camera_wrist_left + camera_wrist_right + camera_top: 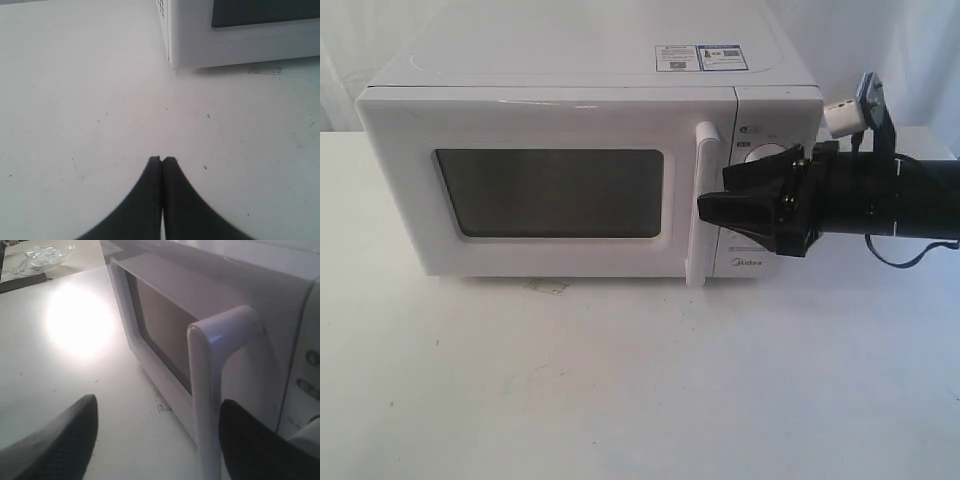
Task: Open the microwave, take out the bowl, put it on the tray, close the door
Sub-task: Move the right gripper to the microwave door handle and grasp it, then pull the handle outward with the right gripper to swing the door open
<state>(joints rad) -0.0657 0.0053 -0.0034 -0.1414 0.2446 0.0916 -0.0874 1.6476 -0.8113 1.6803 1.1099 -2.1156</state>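
So the right end effector is straddling the handle of the door with jaws spread wide, probably lining up a pull since the microwave is sitting shut with the bowl presumably hiding inside, while the left end effector is idling pinched closed over the tabletop.

My ext cam faces microwave front-on, mid-range. L wrist cam skims counter toward its corner; R wrist cam sits close by handle.

White microwave, door closed, on a table; jaws of right gripper at its handle
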